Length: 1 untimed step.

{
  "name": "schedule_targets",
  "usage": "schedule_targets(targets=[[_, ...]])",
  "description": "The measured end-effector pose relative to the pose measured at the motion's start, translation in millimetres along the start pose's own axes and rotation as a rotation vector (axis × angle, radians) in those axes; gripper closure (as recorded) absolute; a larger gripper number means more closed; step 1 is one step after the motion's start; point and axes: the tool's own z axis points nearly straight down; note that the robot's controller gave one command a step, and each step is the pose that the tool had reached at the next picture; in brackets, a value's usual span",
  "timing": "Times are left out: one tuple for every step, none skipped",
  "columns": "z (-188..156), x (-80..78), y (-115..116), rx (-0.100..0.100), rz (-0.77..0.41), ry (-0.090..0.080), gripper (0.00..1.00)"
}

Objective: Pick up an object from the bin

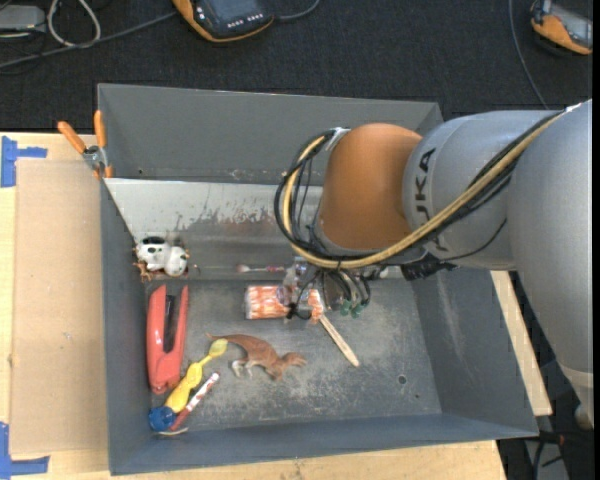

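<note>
My gripper [302, 303] reaches down into the middle of the bin, under the orange cover, its tip right at an orange-and-white packet [265, 302]. The tip touches or overlaps the packet's right end. A pale wooden stick [338, 339] lies slanted just to the right of the tip. Below them on the floor sprawls a brown toy dinosaur [264, 356].
A red tool lies along the left wall [165, 334]. Below it is a yellow toy with a blue end [185, 393]. A small white-and-black toy animal [161, 257] sits in the back left corner. The arm covers the bin's right back part.
</note>
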Motion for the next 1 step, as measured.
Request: schedule_targets(targets=[[-68.0, 0.7, -6.4, 0.001, -0.024, 0.004, 1.00]])
